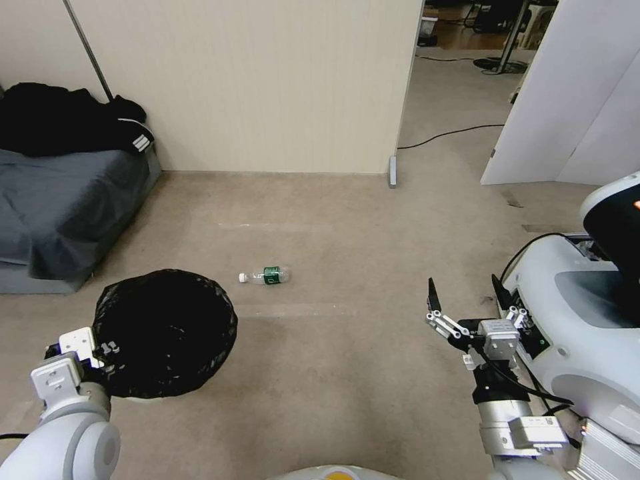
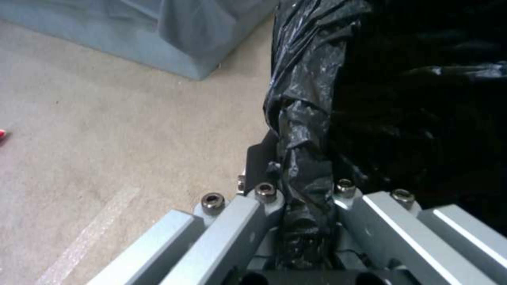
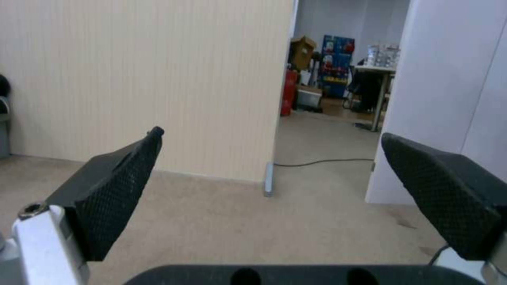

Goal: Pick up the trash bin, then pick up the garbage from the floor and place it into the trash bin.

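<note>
On the robot's left, the left pincer (image 1: 100, 350) pinches the near rim of the bin (image 1: 165, 332), its fingers pressed together on the folded black bag (image 2: 304, 158); the left wrist view shows crinkled plastic squeezed between the two metal fingers. Only a sliver of white plastic peeks out under the bag at the bin's lower edge. Whether the bin hangs clear of the floor or rests on it I cannot tell, though the grip looks set, so I judge the first part of the task as good as done. Out on the floor, well apart from the bin and a little beyond it toward the wall, lies one small bottle (image 1: 265, 275) with a green label, on its side, cap pointing to the left. That is the only litter I can make out on the carpet (image 1: 347, 347). On the right, the right pincer (image 1: 467, 297) hangs above bare floor with its black pads (image 3: 116, 194) spread wide and nothing between them, near the robot's own body and well away from the bottle. What is left, then: reach the bottle, lift it and drop it in the bin.
</note>
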